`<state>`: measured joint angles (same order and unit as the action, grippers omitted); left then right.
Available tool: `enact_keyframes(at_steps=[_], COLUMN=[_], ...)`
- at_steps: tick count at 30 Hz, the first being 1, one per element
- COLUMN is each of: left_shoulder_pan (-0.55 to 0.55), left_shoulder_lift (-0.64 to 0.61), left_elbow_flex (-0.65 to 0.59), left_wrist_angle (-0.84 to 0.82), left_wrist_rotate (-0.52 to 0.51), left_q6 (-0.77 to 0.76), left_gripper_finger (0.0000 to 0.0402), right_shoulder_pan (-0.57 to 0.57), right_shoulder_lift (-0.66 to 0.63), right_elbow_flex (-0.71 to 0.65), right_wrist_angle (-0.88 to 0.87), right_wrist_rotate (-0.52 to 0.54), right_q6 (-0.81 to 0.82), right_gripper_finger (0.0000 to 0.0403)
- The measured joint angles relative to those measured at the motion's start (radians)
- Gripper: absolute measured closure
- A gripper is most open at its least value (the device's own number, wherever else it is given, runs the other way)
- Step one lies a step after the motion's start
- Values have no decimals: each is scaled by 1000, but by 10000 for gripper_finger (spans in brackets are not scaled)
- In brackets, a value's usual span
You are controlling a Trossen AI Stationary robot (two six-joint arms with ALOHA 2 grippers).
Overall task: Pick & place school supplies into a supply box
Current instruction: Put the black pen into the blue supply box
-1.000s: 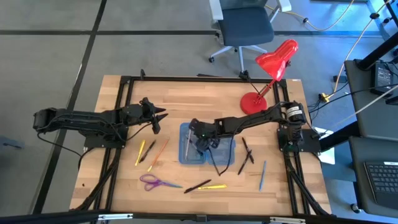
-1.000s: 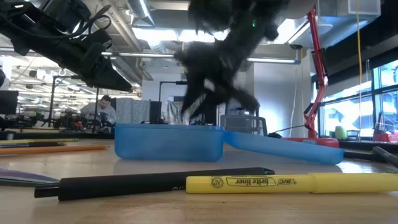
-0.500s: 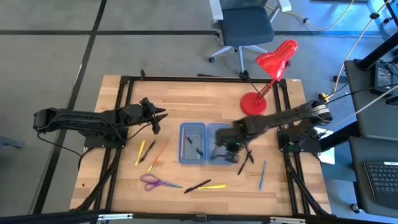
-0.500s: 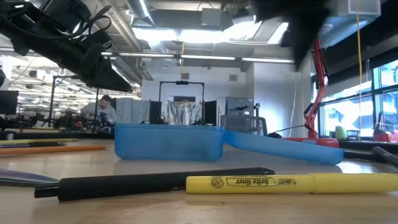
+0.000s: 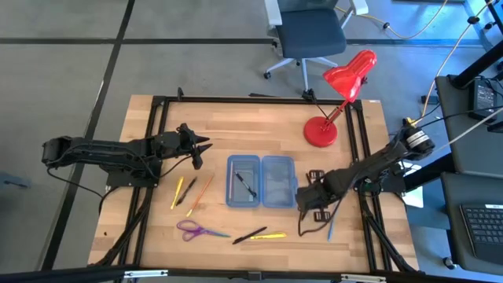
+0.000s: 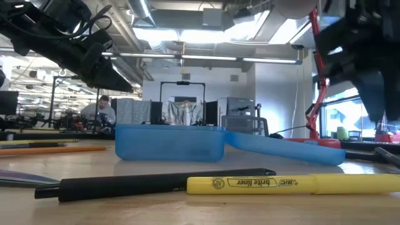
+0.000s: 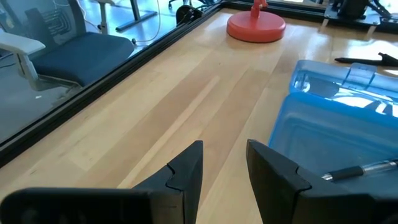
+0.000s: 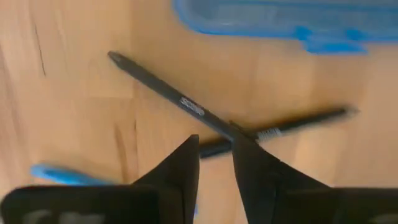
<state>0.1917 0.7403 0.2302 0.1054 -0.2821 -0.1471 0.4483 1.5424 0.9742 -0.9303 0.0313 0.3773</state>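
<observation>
The supply box [image 5: 261, 181], translucent blue, lies open at the table's middle, and a black pen [image 5: 246, 185] rests in its left half. My right gripper [image 5: 311, 201] hangs just right of the box, pointing down, open by a narrow gap. Under it two black pens [image 8: 168, 93] lie crossed on the wood, untouched. My left gripper [image 5: 201, 148] waits left of the box, open and empty. Purple scissors [image 5: 196, 231], a black pen [image 5: 250, 235] and a yellow highlighter [image 5: 271, 235] lie near the front edge.
A yellow pencil [image 5: 178, 191], a black pen [image 5: 187, 191] and an orange pencil [image 5: 202, 194] lie left of the box. A blue pen [image 5: 331, 224] lies near the right rail. The red desk lamp [image 5: 322, 130] stands at the far right.
My right gripper has swung from above the box's left half toward the table's right edge and a little toward the near edge. Its wrist has rolled and it has tipped to point down. It now hangs over the crossed black pens.
</observation>
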Motion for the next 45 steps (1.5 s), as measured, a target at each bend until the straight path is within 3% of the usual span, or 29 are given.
enact_keyframes(at_steps=[4, 11, 16, 25, 39, 45], left_shoulder_pan=[0, 0, 0, 0, 0, 0], left_shoulder_lift=[0, 0, 0, 0, 0, 0], left_elbow_flex=[0, 0, 0, 0, 0, 0], left_wrist_angle=[3, 3, 3, 3, 3, 3], left_wrist_rotate=[-1, -1, -7, -12, -12, -12], left_q6=[-7, -26, -26, -26, -24, -24], left_gripper_finger=[285, 286, 286, 286, 286, 286], right_shoulder_pan=[13, 16, 22, 85, 88, 88], right_shoulder_lift=[9, 8, 8, 71, 193, 194], right_elbow_flex=[-48, -50, -50, -50, -43, -45], right_wrist_angle=[106, 112, 145, 152, 114, 110], right_wrist_rotate=[2, 5, 1, 75, 111, 102], right_q6=[-67, -51, -19, -380, -407, -408], right_gripper_finger=[281, 222, 210, 229, 244, 285])
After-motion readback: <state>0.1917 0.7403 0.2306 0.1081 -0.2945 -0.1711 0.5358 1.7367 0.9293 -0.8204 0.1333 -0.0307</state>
